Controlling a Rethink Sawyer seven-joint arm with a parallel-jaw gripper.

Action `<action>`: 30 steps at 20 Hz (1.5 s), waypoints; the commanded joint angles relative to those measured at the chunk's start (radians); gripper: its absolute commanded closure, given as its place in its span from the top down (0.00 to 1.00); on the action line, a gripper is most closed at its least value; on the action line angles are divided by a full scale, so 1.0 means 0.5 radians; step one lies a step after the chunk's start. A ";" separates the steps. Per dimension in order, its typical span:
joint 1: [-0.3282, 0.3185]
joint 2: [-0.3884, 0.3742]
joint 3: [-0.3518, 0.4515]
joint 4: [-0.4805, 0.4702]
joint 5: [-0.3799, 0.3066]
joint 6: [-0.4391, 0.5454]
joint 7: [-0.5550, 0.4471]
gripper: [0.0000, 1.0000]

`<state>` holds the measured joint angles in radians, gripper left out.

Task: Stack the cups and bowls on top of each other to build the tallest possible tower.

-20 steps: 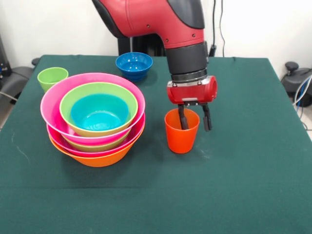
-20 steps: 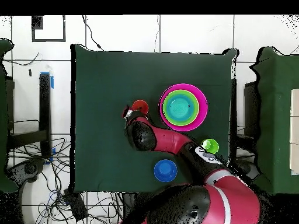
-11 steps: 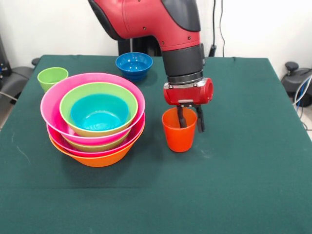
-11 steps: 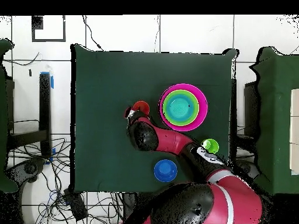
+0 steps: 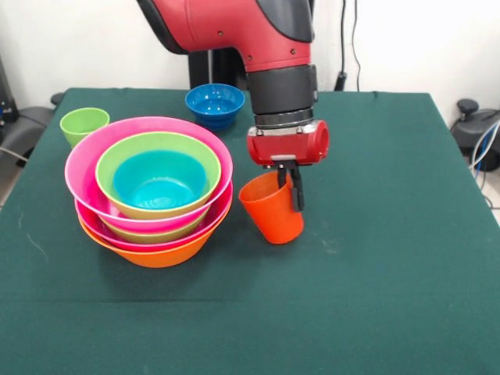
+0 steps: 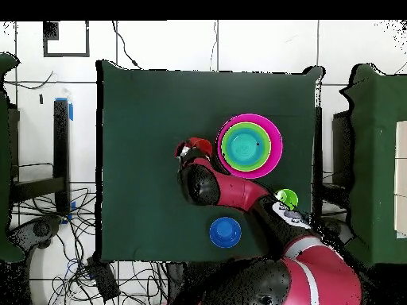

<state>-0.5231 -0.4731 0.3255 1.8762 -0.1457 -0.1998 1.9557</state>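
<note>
Gripper (image 5: 287,186) pinches the rim of the orange-red cup (image 5: 271,209), which I see tilted, its mouth leaning toward the tower (image 5: 154,190), just beside it at 3 o'clock on the green table (image 5: 391,258). At the tower's 10 o'clock stands the light green cup (image 5: 83,123); at 1 o'clock, the dark blue bowl (image 5: 214,103).

No lettering, label, brand or number can be read anywhere (not on the bowls, cups, arm or green tablecloth).
</note>
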 commanded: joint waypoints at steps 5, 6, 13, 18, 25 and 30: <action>0.113 -0.314 -0.105 0.159 0.037 0.133 0.290 0.00; 0.126 -0.368 -0.120 0.181 0.050 0.166 0.292 0.00; 0.154 -0.826 -0.147 0.384 0.197 0.638 0.285 0.00; 0.105 -0.808 -0.055 0.406 0.215 0.634 0.304 0.00; 0.084 -0.785 -0.001 0.429 0.243 0.620 0.319 0.00; 0.119 -0.865 -0.090 0.405 0.244 0.736 0.255 0.00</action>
<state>-0.4795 -0.8822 0.2688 2.0160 -0.0571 0.0258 1.9557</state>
